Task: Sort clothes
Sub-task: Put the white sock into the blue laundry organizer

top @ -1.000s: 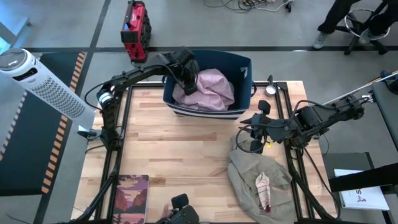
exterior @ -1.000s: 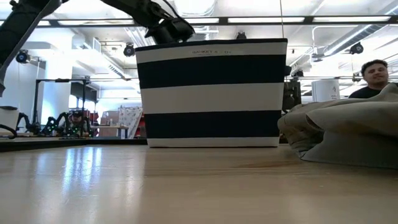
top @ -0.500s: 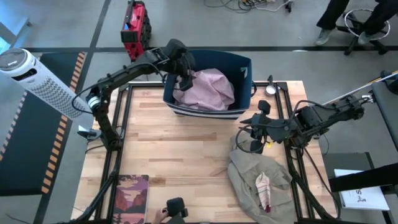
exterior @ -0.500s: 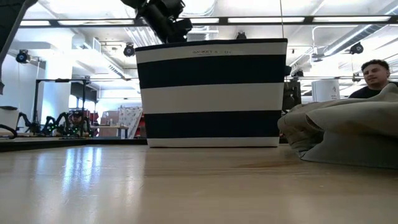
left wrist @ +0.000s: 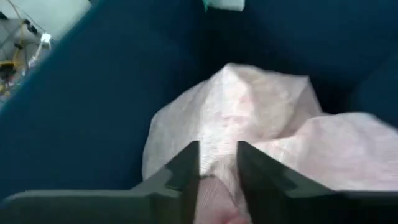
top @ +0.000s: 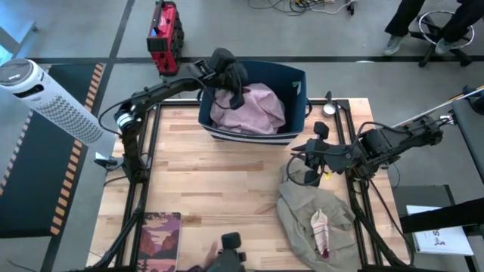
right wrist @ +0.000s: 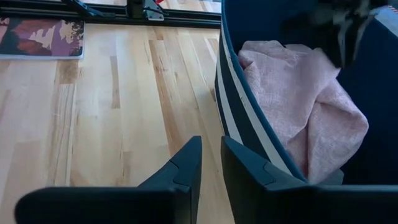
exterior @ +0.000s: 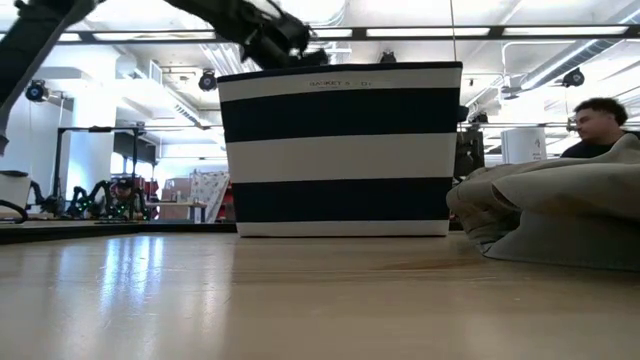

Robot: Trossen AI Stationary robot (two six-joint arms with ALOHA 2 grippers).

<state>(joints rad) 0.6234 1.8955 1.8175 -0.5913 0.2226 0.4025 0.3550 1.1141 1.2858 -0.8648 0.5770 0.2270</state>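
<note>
The large pale lilac-pink garment lies bunched in the navy blue bin, which stands at the table's far middle. My left gripper hangs over the bin's left part, shut on this garment. My right gripper is shut and empty, high over the table just right of the bin's near right corner. The beige-khaki garment lies in a heap on the table's near right, with a small maroon piece on top. The other clothes are out of view. My left gripper pinches a raised fold of the pale lilac-pink garment between its two fingers, coming from above and slanting down into the bin. The rest of the garment lies slack in the bin below the fingers.
A reddish-brown book lies at the table's near left corner. The striped bin wall stands tall in the low view, with the beige heap to its right. A person sits beyond the table. Bare wood lies between book and heap.
My left gripper has risen from low on the garment in the bin's left part, gone a little toward the far edge, then swung slightly toward the table's right. My right arm and the beige heap have kept still.
</note>
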